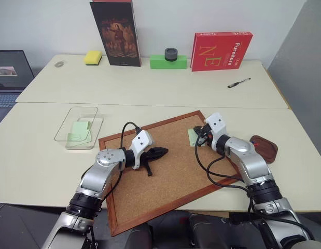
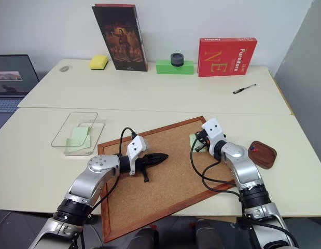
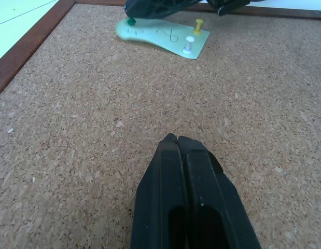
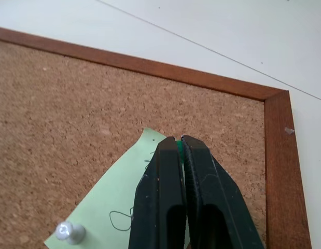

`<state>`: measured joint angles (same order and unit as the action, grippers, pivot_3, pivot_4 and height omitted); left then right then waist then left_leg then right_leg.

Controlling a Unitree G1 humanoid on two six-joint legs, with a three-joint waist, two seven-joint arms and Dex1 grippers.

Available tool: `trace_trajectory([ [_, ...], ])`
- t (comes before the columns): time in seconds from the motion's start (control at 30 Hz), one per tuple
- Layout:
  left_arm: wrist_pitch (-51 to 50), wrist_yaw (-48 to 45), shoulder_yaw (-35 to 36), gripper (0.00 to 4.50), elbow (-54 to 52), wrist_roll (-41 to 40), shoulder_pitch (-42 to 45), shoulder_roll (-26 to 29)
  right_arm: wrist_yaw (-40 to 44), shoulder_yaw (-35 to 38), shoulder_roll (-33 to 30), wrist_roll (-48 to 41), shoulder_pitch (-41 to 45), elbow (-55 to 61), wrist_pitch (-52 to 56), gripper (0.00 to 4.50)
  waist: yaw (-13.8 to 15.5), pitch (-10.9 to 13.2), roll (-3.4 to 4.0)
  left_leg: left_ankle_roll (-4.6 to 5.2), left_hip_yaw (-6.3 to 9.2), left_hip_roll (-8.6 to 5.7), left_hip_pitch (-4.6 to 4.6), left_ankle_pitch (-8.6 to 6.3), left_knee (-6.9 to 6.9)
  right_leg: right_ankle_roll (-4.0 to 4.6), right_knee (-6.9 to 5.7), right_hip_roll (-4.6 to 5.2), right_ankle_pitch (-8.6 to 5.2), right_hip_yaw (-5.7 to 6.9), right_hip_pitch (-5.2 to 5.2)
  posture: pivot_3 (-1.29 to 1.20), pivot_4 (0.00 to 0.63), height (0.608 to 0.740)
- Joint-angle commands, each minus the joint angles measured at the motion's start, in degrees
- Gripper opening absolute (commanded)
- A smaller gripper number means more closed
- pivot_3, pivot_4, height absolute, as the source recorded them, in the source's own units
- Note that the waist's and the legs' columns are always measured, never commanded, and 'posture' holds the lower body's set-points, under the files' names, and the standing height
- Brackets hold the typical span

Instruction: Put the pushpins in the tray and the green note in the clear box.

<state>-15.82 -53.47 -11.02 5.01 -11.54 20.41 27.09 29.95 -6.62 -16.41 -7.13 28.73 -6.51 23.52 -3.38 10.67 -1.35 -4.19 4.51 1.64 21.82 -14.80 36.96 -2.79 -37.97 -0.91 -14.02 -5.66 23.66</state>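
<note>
Two pale surfaces (image 1: 150,83) butt together, carrying the items listed here from the robot's left to its right.

Laptop (image 1: 10,78): at the far left edge, screen lit.

Sponge (image 1: 93,57), yellow: at the back, beside an upright dark book (image 1: 116,32).

Clear box (image 1: 80,127): near left of the corkboard, apart from it; pale green slips lie inside.

Corkboard (image 1: 170,171): large, wood-framed, lying at an angle at the front centre.

Left gripper (image 1: 159,152): over the middle of the cork, jaws pressed together with nothing between them; the left wrist view shows the fingertips (image 3: 176,142) meeting above bare cork.

Green block (image 1: 168,62): at the back centre, a black ring (image 1: 171,54) on top.

Green note (image 3: 163,37): on the cork near the board's far right corner, with faint pen marks. In the left wrist view three pushpins stand in it: a green pin (image 3: 131,22) at one end, a yellow pin (image 3: 198,24) and a white pin (image 3: 188,44) at the other.

Right gripper (image 4: 179,141): at the note's far end, jaws clamped on the green pin, a sliver of whose head shows between the tips in the right wrist view.

Red box (image 1: 221,51): upright at the back right.

Pen (image 1: 238,83): lying on the back surface, right of centre.

Tray (image 2: 262,154): dark brown, just off the board's right edge; small coloured heads, one red and one blue, lie in it.
</note>
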Motion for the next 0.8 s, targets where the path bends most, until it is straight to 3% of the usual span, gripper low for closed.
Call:
trace_trajectory([
  [0.03,-0.8,-0.4,-2.2,0.0,1.6,1.8,-0.7,0.0,0.1,2.2,0.7,-2.8,2.2,6.1,1.6,0.02,0.0,0.0,0.0,0.0,0.0,0.0,-0.01,0.0,0.0,0.0,0.0,0.0,0.0,0.0,-0.01,0.0,0.15,0.74],
  [0.43,-1.0,-0.3,-2.7,0.0,1.5,1.7,-0.7,-0.4,-1.7,7.9,-3.1,-6.5,-3.4,20.2,10.1,0.02,0.2,0.0,0.02,0.0,0.02,-0.01,0.0,0.0,0.0,-0.01,0.06,0.01,0.0,0.01,-0.06,0.0,0.15,0.74],
  [0.6,-0.8,-0.6,-2.6,0.0,1.9,1.7,-0.6,-0.4,-1.6,15.0,-10.3,-7.2,-14.8,31.1,14.0,0.02,0.5,0.0,0.07,0.0,0.07,-0.02,0.0,0.0,-0.01,0.0,0.08,0.02,-0.01,0.06,-0.08,0.0,0.15,0.74],
  [0.8,-0.3,-1.5,-2.5,0.0,2.6,1.8,-0.5,0.0,-5.2,21.5,-15.8,-3.8,-26.1,32.3,15.1,0.02,0.2,-0.1,0.15,0.0,0.01,-0.03,0.01,-0.01,-0.03,-0.02,0.23,0.04,-0.03,0.01,-0.11,0.0,0.15,0.74],
])
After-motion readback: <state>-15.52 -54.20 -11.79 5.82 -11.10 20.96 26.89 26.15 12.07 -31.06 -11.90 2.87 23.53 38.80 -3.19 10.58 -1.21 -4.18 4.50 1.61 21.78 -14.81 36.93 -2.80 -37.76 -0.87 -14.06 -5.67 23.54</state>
